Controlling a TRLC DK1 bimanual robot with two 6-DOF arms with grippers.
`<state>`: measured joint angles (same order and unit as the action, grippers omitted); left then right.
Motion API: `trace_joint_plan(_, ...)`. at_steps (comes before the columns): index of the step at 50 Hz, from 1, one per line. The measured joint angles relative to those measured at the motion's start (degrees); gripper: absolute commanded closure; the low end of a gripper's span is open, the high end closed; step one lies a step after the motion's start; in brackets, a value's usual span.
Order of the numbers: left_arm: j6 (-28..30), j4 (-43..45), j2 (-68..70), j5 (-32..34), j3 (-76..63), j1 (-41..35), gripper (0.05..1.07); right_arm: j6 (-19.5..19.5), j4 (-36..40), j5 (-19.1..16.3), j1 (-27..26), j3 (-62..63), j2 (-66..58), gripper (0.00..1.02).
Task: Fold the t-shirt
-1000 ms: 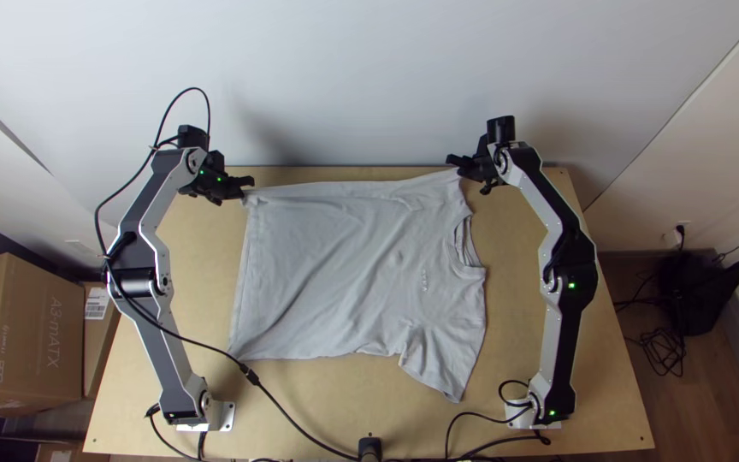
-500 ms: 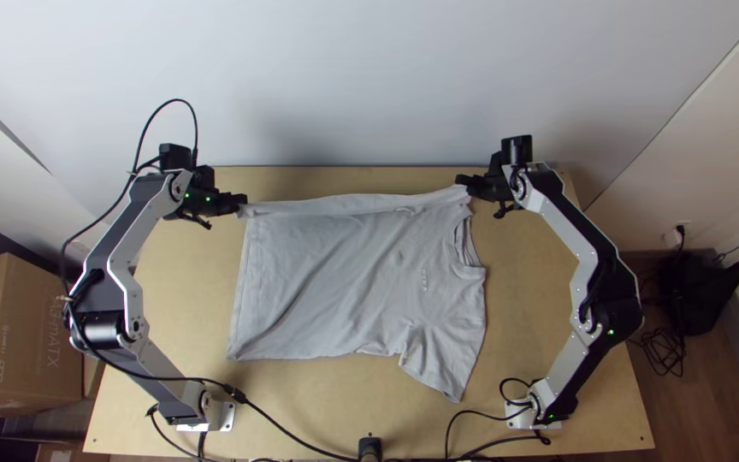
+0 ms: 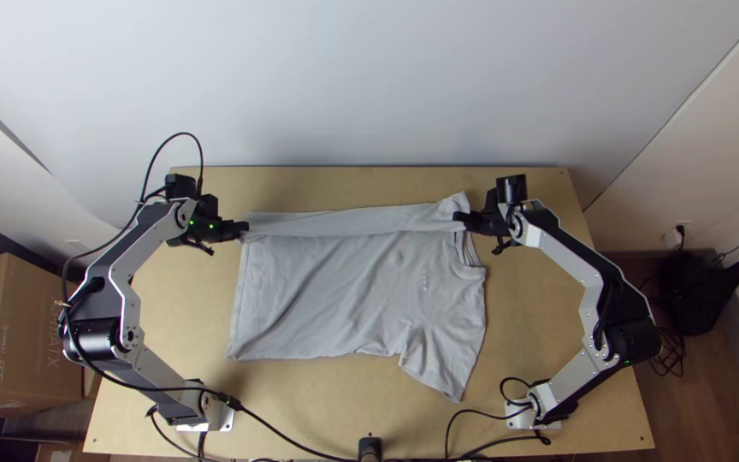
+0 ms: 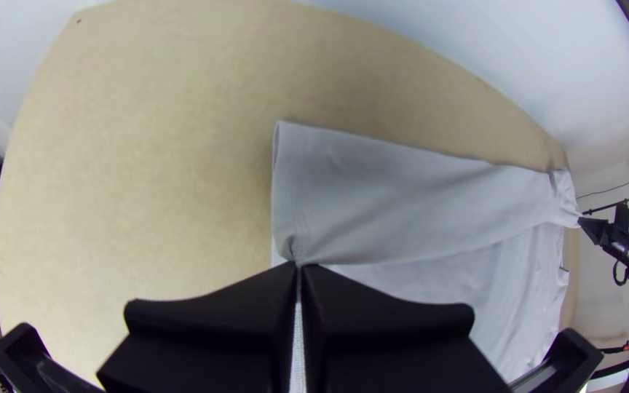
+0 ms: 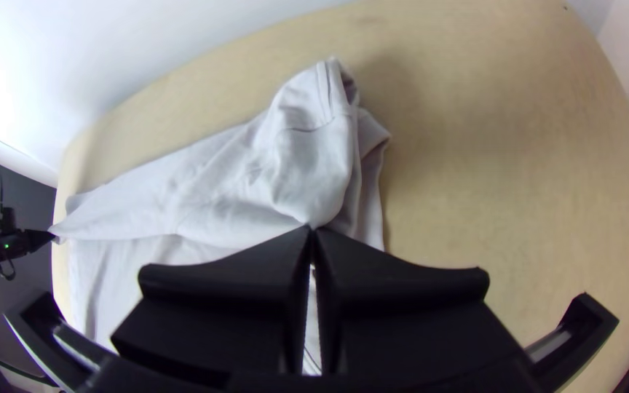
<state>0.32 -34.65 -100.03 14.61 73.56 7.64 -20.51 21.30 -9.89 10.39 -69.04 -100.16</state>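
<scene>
While Its Far Side Was Folded Over, the Grey T-shirt (image 3: 335, 299) Lay on the Table (image 3: 186, 316)

Where a smooth, narrow strip (image 3: 344, 224) overlapped the wrinkled body, the left arm (image 3: 124, 275) and right arm (image 3: 594, 318) bent outward. The left gripper (image 3: 245, 228) clenched its hem end; the right gripper (image 3: 457, 218) pinched cloth near the collar.

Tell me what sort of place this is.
Probably a robot workspace set up in a room: two arms are mounted on a wooden table, their grippers pinching a t-shirt, with cables across it and a cardboard box beside it.
</scene>
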Motion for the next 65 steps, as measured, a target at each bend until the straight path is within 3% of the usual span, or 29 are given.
trace_joint_plan(18, 0.44, 5.35, 1.18, -0.2, -6.19, 0.13, 1.03, 0.0, -5.51, 0.24, -0.07, 10.43, 2.05, 1.0)
trace_joint_plan(20, 0.66, 6.21, 1.4, -0.2, -6.88, 0.33, 0.9, 0.02, -5.84, 0.55, -0.07, 11.17, 2.25, 1.0)
trace_joint_plan(22, 0.7, 7.21, 1.55, -0.22, -7.58, 0.52, 0.66, 0.02, -5.95, 0.94, -0.07, 11.76, 2.38, 0.97)
trace_joint_plan(25, 1.29, 7.87, 1.7, -0.26, -8.22, 0.83, 0.24, 0.02, -6.21, 1.38, -0.07, 12.59, 2.69, 0.75)
trace_joint_plan(27, 1.9, 7.91, 1.75, -0.92, -8.33, 1.03, 0.11, 0.04, -6.27, 1.51, -0.13, 13.2, 3.15, 0.59)
trace_joint_plan(30, 2.86, 8.2, 1.86, -2.23, -8.41, 1.22, 0.1, 0.07, -6.25, 1.57, -0.55, 14.21, 4.44, 0.43)
trace_joint_plan(33, 3.43, 8.41, 2.36, -3.1, -8.61, 1.64, 0.1, 0.17, -6.23, 2.03, -1.4, 15.47, 6.8, 0.35)
trace_joint_plan(43, 4.28, 9.22, 8.09, -3.21, -10.21, 4.59, 0.1, 0.13, -3.85, 2.58, -4.02, 17.59, 19.87, 0.31)
trace_joint_plan(51, 4.72, 7.56, 13.0, -1.77, -10.6, 7.37, 0.1, 0.13, 4.33, 2.58, -4.22, 17.64, 31.19, 0.22)
trace_joint_plan(65, 6.01, 0.35, 21.7, 0.31, -11.96, 10.47, 0.11, -2.05, 18.12, 2.58, -4.31, 19.37, 46.1, 0.2)
